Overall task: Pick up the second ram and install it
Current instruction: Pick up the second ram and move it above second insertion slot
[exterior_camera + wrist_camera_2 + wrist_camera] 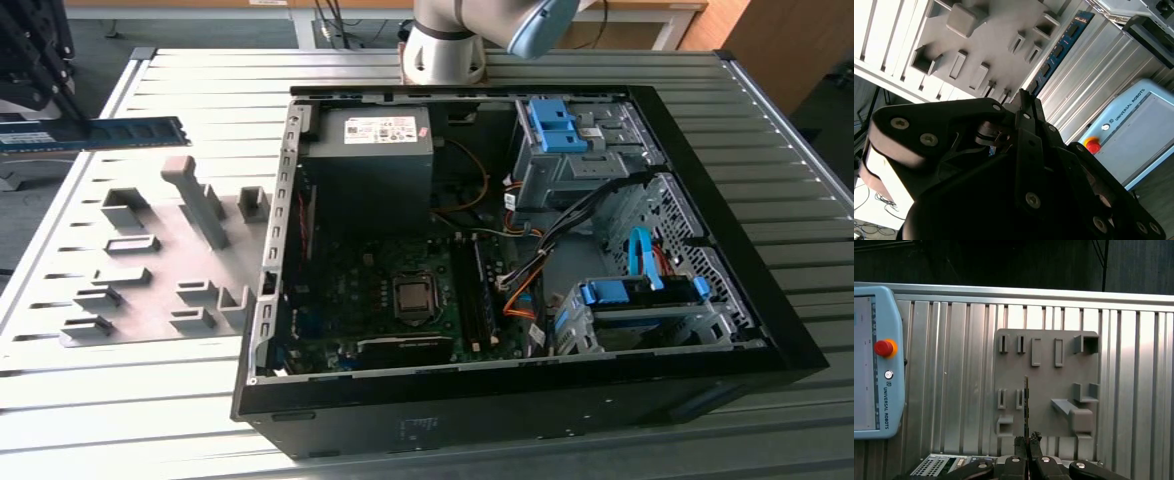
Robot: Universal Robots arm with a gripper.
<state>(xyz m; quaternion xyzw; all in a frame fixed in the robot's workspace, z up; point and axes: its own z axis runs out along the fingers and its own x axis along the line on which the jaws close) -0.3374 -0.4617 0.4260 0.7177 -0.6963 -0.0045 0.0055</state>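
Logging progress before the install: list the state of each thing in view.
second ram: held in the air over the grey fixture, not yet installed.
gripper: shut on the second ram.
PC case: lying flat, side open.

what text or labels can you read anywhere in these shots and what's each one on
On the teach pendant: a maker's name in dark capitals along its edge, in both wrist views; nothing legible on its screen.
On the power supply: a white label, print too small to read.
On the second ram: a pale sticker, too small to read.
Nothing else is legible.
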